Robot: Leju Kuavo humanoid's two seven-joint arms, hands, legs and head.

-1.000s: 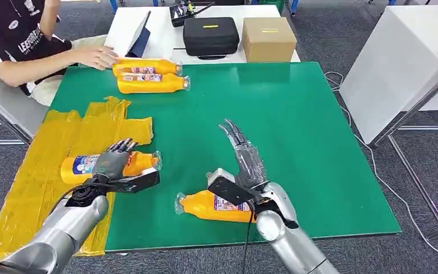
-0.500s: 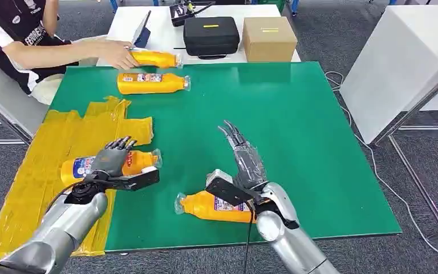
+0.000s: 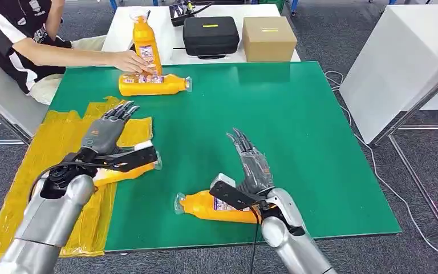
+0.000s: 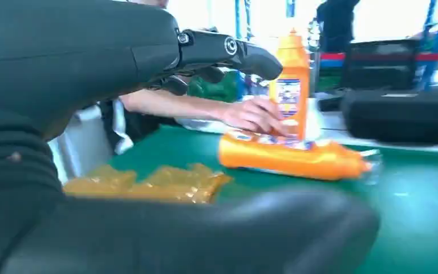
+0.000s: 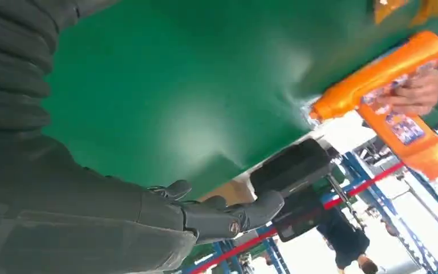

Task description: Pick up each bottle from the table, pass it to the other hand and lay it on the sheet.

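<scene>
lifting clear of the yellow sheet [image 3: 45, 171], the left hand [image 3: 104, 132] now hangs above it with fingers spread and nothing in them, where a second ago it lay over the bottle on the sheet [image 3: 126, 171]; that bottle lies on its side at the sheet's inner edge, mostly hidden under the left forearm, so by my reading the release is done and this bottle counts as delivered. the right hand [image 3: 251, 165] has slid a little nearer the robot but is otherwise unchanged: fingers straight and apart, gripping nothing, raised just above and beside the next bottle [image 3: 214, 206], which lies on its side on the green table [image 3: 296, 114] near the front edge, partly hidden by the right wrist. that bottle looks to be the next pick, and the hand has not yet closed on it. at the far side a person's hand [image 3: 126, 60] has stood one bottle upright [image 3: 145, 47], which was lying down before, just behind another lying bottle [image 3: 151, 84]; both sit well apart from the robot's hands. the left wrist view shows the same pair beyond the open fingers. three bottles appear left to move.
</scene>
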